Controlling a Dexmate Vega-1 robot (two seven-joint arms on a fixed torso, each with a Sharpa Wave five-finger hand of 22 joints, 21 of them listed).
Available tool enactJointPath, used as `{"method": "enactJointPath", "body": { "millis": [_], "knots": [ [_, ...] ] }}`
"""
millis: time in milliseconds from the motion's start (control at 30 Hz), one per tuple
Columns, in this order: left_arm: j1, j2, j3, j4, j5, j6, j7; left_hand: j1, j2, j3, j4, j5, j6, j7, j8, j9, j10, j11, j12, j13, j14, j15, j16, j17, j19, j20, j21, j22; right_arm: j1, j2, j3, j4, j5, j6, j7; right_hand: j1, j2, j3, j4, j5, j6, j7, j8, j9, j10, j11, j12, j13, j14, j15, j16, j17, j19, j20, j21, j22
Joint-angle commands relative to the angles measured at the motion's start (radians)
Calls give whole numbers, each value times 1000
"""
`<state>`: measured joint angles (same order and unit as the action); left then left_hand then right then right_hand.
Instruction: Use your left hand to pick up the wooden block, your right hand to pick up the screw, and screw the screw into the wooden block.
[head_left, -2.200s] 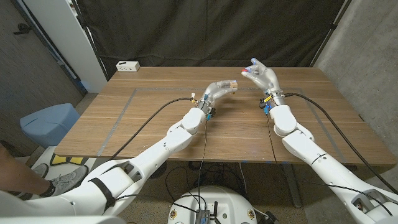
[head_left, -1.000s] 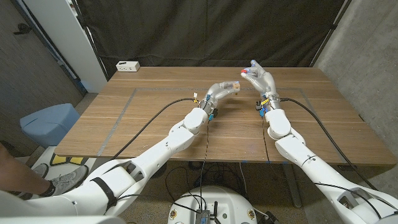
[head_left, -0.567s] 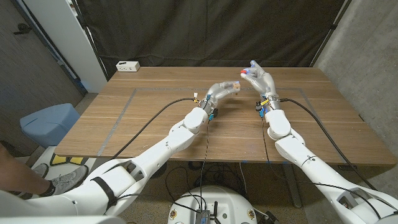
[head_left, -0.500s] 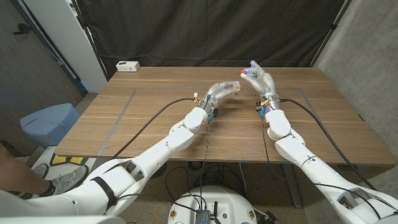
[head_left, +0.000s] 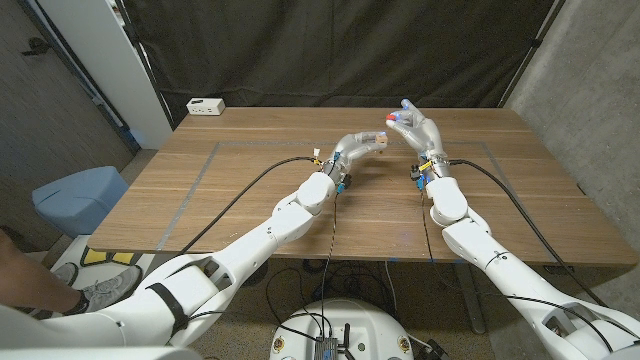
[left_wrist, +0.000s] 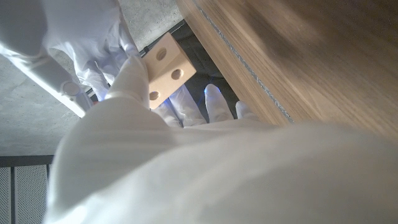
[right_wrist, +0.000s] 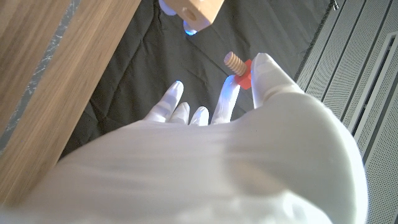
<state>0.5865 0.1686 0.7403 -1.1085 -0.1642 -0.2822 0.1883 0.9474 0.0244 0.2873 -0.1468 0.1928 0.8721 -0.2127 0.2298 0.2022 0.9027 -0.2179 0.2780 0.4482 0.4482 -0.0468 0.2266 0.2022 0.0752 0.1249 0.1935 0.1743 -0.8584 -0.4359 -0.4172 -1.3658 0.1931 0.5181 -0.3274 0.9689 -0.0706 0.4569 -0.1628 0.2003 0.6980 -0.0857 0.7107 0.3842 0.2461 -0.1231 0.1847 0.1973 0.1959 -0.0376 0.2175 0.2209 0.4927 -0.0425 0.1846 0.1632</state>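
The block (left_wrist: 165, 68) is being gripped by the left hand (head_left: 358, 145) and the screw (right_wrist: 238, 66) pinched by the right hand (head_left: 418, 127); its tip should be aligned squarely with a hole before turning.

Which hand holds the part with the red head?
The right hand: it pinches the screw, red-headed with a wooden thread. The left hand holds the plain wooden block.
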Motion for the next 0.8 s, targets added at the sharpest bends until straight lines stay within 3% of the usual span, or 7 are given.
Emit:
{"method": "enactJointPath", "body": {
  "millis": [33,800],
  "knots": [
    [-8,3,12,-4,30,6,18,2,9,-1,2,3,42,9,9,5,7,-3,8,67,6,-101,3,1,7,2,8,6,-6,-11,1,-18,8,-20,10,-1,-1,-4,5,7,-4,0,-4,-3,-1,-2,3,3,0,-73,2,3,-4,-74,-1,3],
    [-6,4,14,-7,37,8,26,2,12,-3,2,3,42,10,9,5,8,-3,5,69,6,-101,3,2,6,2,7,6,-14,-18,-1,-34,26,-48,20,-11,0,-13,9,8,-3,4,-5,-18,1,9,6,3,-2,-69,3,4,-7,-70,0,3]
  ]
}}
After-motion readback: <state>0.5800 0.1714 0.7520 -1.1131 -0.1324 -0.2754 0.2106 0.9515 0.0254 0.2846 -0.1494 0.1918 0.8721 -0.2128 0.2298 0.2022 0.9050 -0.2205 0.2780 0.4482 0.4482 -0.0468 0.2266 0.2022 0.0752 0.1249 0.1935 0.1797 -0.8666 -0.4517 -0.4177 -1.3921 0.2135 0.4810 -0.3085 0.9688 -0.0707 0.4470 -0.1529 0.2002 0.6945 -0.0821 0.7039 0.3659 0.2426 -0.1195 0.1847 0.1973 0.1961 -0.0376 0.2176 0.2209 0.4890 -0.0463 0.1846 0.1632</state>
